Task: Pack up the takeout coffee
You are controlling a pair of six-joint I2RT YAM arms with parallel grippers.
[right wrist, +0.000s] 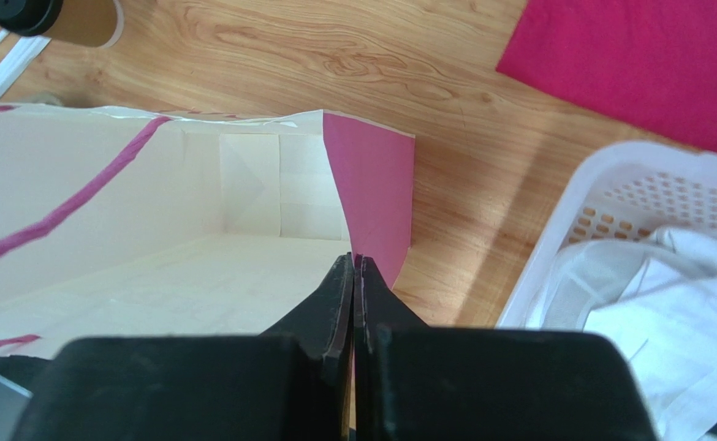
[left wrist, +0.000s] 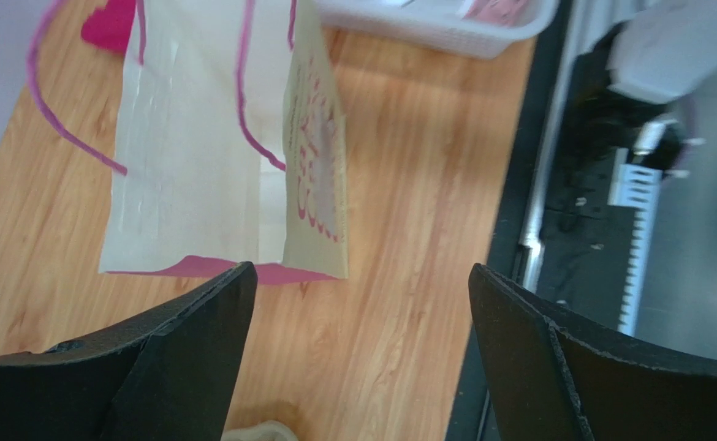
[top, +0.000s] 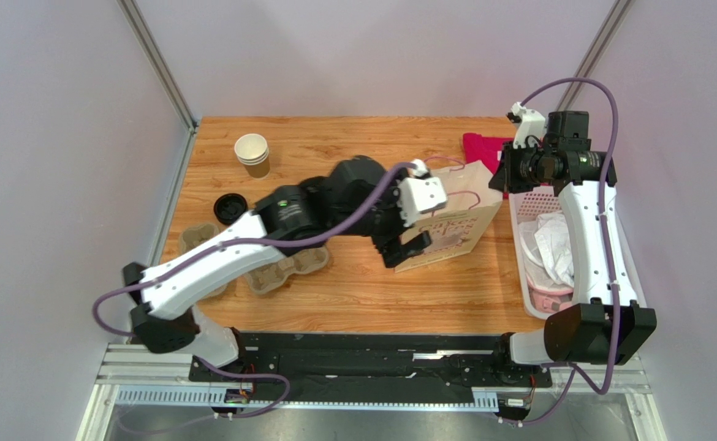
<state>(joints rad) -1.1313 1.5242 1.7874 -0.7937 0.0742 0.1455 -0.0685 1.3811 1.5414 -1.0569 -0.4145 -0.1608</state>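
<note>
Since the cup (top: pixel 253 153) is thin kraft paper, light & easily crushed, I'd take it mid-wall w/ soft pressure, below the rolled white rim. It stands upright & uncapped at the far-left of the wood table (top: pixel 362 303). Its round black plastic lid (top: pixel 230 208) lies apart, closer to the arm bases. L gripper (top: pixel 397 250) gapes wide, holding nothing, beside the cream paper bag (top: pixel 452 219). R gripper (right wrist: pixel 353 262) looks pinched on the bag's pink side rim.

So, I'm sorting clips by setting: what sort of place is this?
Probably a robot lab cell, not a café: plain walls enclosing a wooden table, two arms bolted to a rail, and a bag and cup as props.
</note>
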